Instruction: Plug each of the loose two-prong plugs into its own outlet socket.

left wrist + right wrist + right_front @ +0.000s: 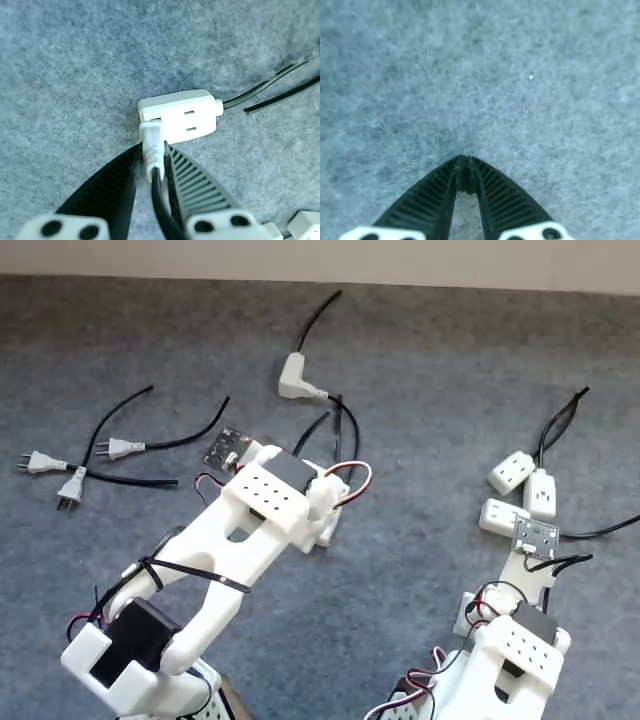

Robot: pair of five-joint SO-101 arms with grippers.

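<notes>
My left gripper [153,152] is shut on a white two-prong plug [151,145] with a black cord. The plug's front meets the near edge of a white outlet block [182,116] lying on the grey carpet. I cannot tell how deep the prongs sit. In the high view the left arm [262,502] covers this spot. Three loose plugs [118,448] [38,462] [68,492] lie at the far left. Three white outlet blocks [512,472] [541,494] [499,514] cluster at the right, just beyond the right arm [520,640]. My right gripper [466,174] is shut on nothing above bare carpet.
A white plug already joined to an outlet block, with two black cords, lies at the back centre. Black cords [343,430] loop beside the left arm, and one cord trails from the outlet block at my left gripper, with another cord's cut end beside it. Another white piece [306,225] shows near the left gripper.
</notes>
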